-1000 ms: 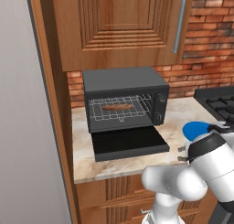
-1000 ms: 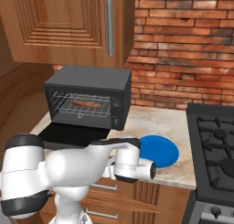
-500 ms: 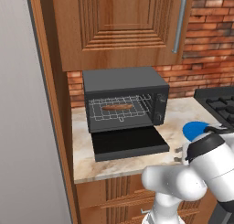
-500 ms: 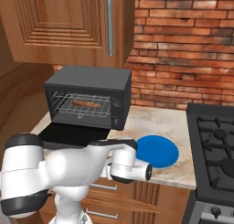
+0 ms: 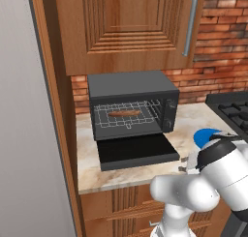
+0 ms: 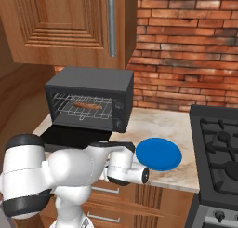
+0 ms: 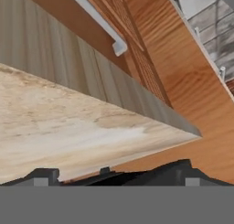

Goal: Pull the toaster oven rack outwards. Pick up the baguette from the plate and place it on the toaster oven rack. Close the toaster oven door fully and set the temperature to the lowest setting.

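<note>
The dark grey toaster oven (image 5: 131, 88) (image 6: 93, 80) stands on the counter against the brick wall. Its toaster oven door (image 5: 136, 151) (image 6: 69, 135) lies open and flat in front of it. Across the cavity sits the silver toaster oven rack (image 5: 145, 116) (image 6: 65, 103), and the brown baguette (image 5: 124, 113) (image 6: 87, 105) lies on it. The blue plate (image 5: 204, 134) (image 6: 159, 153) is bare, to the right of the oven. My gripper (image 5: 183, 164) (image 7: 112, 173) hangs open and holds nothing. It is low at the counter's front edge, right of the door and apart from it.
A black stove (image 5: 235, 110) (image 6: 218, 143) borders the counter on the right. A wooden wall cabinet (image 5: 131, 28) hangs above the oven. A tall wooden panel (image 5: 58, 125) closes the left side. Drawer fronts with a silver handle (image 7: 98, 22) lie below the counter edge.
My hand has drifted slightly left and lower along the counter's front edge. The oven, door, baguette and plate have not moved.
</note>
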Available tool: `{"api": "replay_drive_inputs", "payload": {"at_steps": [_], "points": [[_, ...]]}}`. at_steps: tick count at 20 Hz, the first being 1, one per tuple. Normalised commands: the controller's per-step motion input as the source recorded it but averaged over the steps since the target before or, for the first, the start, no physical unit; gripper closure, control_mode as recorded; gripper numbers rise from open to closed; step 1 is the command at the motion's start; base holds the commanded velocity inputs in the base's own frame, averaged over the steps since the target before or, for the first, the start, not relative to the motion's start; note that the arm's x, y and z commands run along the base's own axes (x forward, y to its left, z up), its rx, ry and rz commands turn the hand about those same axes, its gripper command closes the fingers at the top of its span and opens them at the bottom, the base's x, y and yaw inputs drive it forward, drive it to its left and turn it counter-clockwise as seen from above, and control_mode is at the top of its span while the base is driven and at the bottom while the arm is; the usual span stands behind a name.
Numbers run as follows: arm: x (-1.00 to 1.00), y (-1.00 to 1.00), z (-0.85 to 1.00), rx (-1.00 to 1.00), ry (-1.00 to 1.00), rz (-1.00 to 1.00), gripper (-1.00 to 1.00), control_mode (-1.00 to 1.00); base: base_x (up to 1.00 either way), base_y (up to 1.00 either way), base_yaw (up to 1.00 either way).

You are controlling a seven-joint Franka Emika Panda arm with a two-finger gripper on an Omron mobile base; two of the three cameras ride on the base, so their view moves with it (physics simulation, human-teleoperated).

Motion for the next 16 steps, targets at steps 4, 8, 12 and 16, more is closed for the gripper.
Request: {"api": "replay_drive_inputs", "payload": {"at_steps": [4,8,12,16], "points": [[0.14,0.13,-0.17,0.00,0.00,-0.02,-1.00,-1.00,0.00,0.00,0.00],[0.24,0.04,-0.17,0.01,0.00,-0.01,-1.00,-1.00,0.00,0.00,0.00],[0.32,0.00,-0.16,0.02,0.00,0.00,-1.00,-1.00,0.00,0.00,0.00],[0.30,0.00,-0.16,0.03,0.00,0.00,-1.00,-1.00,0.00,0.00,0.00]]}}
